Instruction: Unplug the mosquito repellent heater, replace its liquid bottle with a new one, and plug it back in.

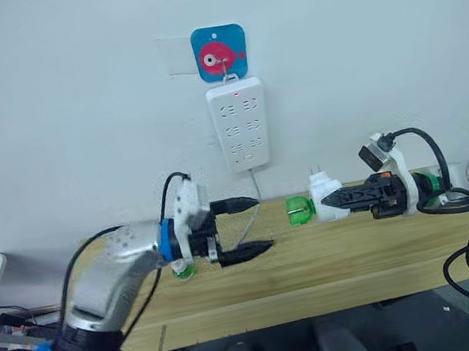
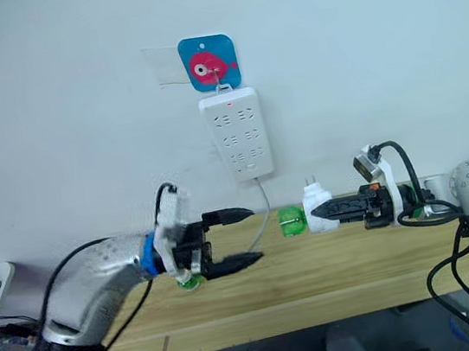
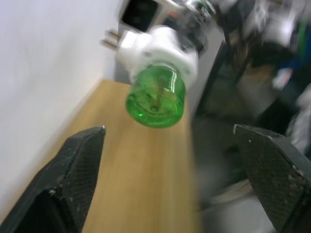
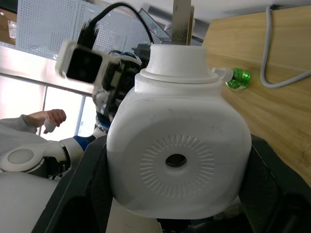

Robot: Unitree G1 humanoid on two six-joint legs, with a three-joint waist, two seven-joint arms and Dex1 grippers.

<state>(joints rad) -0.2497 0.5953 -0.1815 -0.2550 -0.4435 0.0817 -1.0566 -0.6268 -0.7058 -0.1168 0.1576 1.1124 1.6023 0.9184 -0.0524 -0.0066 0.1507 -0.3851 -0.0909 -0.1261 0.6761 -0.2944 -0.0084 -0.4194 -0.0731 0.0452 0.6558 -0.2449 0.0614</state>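
My right gripper point(image 1: 332, 201) is shut on the white mosquito repellent heater point(image 1: 325, 191) and holds it in the air above the table, unplugged, with its two prongs point(image 1: 313, 170) pointing at the wall. Its liquid bottle point(image 1: 299, 211), translucent green, still sits in the heater and points toward my left gripper point(image 1: 243, 226). That gripper hangs open a short way from the bottle, nothing between its fingers point(image 3: 73, 174). The new one point(image 4: 235, 79), a green bottle with a whitish cap, stands on the table point(image 1: 333, 258) just under my left wrist.
The long white power strip point(image 1: 239, 125) hangs on the wall from a blue fish hook point(image 1: 220, 53). Its cable point(image 1: 257, 191) drops down to the wooden table. A person's hand point(image 4: 48, 117) shows far off in the right wrist view.
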